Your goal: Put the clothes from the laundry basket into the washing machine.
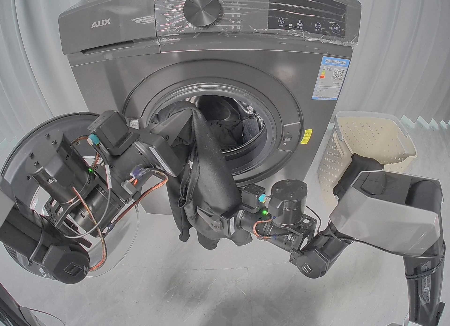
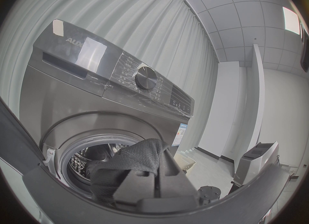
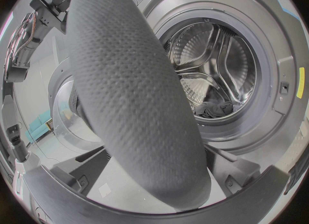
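Pale curtains [image 1: 28, 60] back the washing machine [image 1: 211, 60], whose door stands open. One dark piece [image 3: 214, 108] lies in the drum. The left gripper [image 1: 185, 118] pinches a black garment [image 1: 206, 172] at the mouth, and its tail hangs between the right gripper [image 1: 218, 223]'s spread fingers. The laundry basket [image 1: 370, 130] still has a dark garment over its rim, so loading isn't nearly finished.

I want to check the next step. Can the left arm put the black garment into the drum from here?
Probably yes. The left gripper holds the black garment at the drum mouth, and the door is swung aside. Yet most cloth hangs outside, near the right gripper.
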